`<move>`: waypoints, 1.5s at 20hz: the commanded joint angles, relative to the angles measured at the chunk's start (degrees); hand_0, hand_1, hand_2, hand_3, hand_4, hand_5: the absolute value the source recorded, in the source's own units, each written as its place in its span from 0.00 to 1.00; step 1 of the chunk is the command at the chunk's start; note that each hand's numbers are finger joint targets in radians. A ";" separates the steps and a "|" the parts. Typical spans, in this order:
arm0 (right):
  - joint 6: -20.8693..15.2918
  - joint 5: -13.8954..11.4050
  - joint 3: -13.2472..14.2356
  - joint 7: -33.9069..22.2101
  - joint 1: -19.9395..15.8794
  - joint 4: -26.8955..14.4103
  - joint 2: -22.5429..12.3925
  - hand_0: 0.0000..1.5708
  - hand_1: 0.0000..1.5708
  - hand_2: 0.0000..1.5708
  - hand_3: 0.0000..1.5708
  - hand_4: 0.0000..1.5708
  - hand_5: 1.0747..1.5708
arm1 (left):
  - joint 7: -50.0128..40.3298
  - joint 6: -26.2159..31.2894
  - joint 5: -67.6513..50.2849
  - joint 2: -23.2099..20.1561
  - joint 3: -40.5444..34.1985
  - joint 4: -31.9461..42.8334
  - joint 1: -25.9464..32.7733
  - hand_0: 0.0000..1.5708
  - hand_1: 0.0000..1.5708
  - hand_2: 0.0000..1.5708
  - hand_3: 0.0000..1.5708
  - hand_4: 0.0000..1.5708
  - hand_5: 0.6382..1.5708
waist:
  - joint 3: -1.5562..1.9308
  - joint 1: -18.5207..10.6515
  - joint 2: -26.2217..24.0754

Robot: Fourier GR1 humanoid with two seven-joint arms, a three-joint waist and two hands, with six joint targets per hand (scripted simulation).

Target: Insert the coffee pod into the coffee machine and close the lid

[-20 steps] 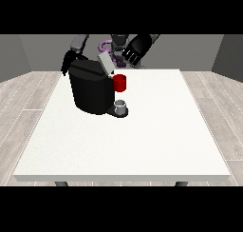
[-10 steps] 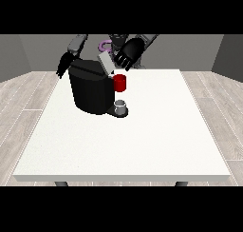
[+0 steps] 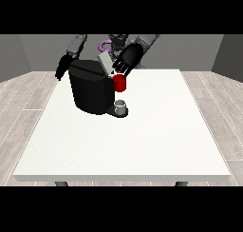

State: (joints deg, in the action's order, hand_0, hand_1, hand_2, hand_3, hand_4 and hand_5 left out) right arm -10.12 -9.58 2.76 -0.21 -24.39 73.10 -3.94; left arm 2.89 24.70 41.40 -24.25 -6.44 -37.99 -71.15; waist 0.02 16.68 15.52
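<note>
The black coffee machine (image 3: 91,89) stands at the table's far left of middle, with a red pod holder (image 3: 120,82) at its front. Its grey lid (image 3: 104,62) is tilted up above the holder. The hand at the view's right (image 3: 126,60) is just above the red pod holder, beside the lid, fingers spread and fairly straight. Behind the machine's back corner, the hand at the view's left (image 3: 63,66) hangs with its fingers pointing down and holds nothing. I do not see the coffee pod; the inside of the holder is hidden.
A small grey cup (image 3: 121,106) stands on the machine's base under the red holder. The white table (image 3: 128,145) spreads wide towards the camera, and its edges lie far from the machine.
The hand at the view's right has come down and leftwards to just above the red pod holder. The hand at the view's left has barely moved.
</note>
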 commanded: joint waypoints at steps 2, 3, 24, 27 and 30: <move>1.11 1.22 2.13 0.52 -2.46 -1.76 -1.92 0.00 0.00 0.00 0.00 0.02 1.00 | -1.35 -0.44 0.33 2.05 0.37 -0.02 -1.17 0.79 0.79 0.82 0.78 0.27 1.00 | 0.01 -0.73 0.86; 1.26 0.69 0.34 -1.93 -0.64 1.88 -1.18 0.00 0.00 0.00 0.00 0.00 1.00 | 4.17 -2.12 1.11 -0.57 0.60 0.95 2.64 0.77 0.77 0.80 0.78 0.27 1.00 | -0.03 0.43 1.30; -0.22 1.55 2.54 1.29 -0.30 -2.37 -0.76 0.00 0.00 0.00 0.00 0.00 1.00 | 3.75 -3.96 1.85 -0.03 -0.26 0.88 -1.20 0.75 0.75 0.76 0.74 0.22 1.00 | 0.01 -0.70 1.47; -0.76 0.44 1.67 1.47 0.42 -2.12 -0.56 0.00 0.00 0.00 0.00 0.09 1.00 | 3.95 -3.65 3.95 -0.74 1.63 0.94 -1.03 0.78 0.78 0.79 0.74 0.00 1.00 | 0.01 -0.74 0.50; -1.88 0.46 2.30 3.99 -1.93 -3.17 -0.11 0.00 0.00 0.00 0.00 0.00 1.00 | 4.29 -5.42 6.36 -0.81 3.51 -0.05 -2.80 0.77 0.77 0.78 0.70 0.00 1.00 | 0.03 -0.74 3.91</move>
State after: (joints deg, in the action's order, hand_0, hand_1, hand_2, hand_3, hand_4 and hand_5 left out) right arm -10.89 -9.22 4.16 0.61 -26.17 71.92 -4.47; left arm 6.67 19.64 45.91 -25.28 -4.82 -36.89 -73.08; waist 0.01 16.86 18.05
